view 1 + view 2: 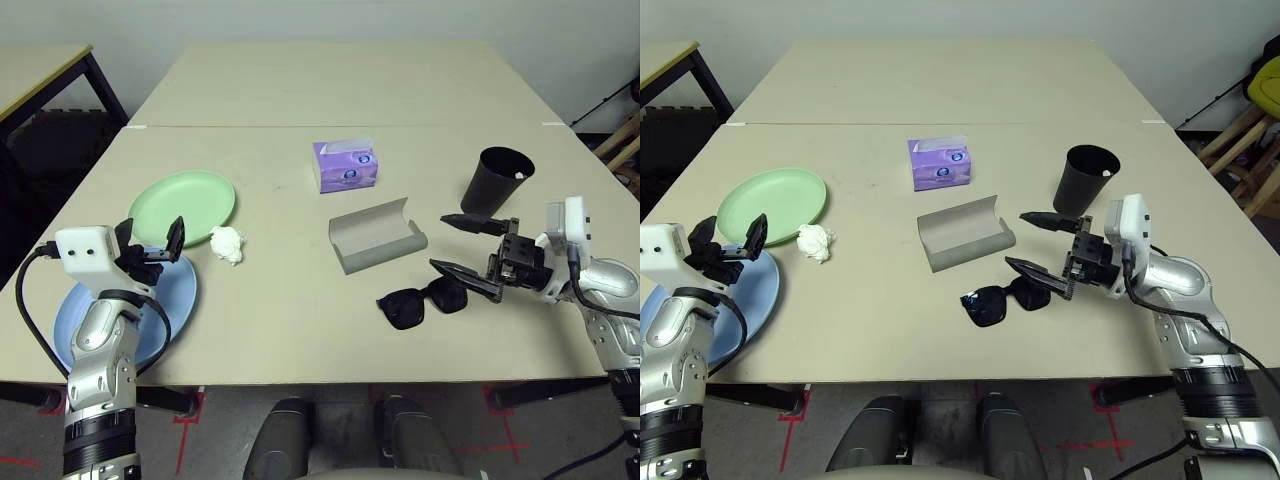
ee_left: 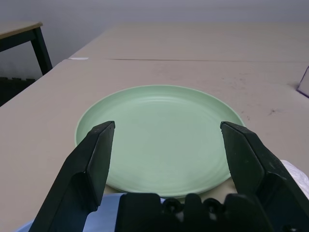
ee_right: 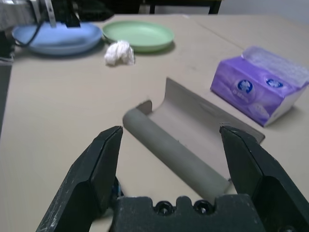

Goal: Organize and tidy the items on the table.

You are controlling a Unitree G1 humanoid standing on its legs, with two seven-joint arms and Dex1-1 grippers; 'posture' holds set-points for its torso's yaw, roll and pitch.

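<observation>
A: Right gripper point(image 1: 466, 247), fingers spread fully and holding nothing, sits just beside the black sunglasses point(image 1: 423, 302), facing the open grey glasses case point(image 1: 377, 234) on the counter point(image 1: 300, 320). Advice: lower squarely over the frame, close on the bridge, not a lens.

B: Left gripper point(image 1: 157, 247) likewise wide and empty, above the light blue plate point(image 1: 70, 325), before the pale green plate point(image 2: 159, 135). The right wrist view shows the case's empty interior; the head views show the black cup point(image 1: 496, 180), and 1 white tissue wad point(image 1: 228, 243).
</observation>
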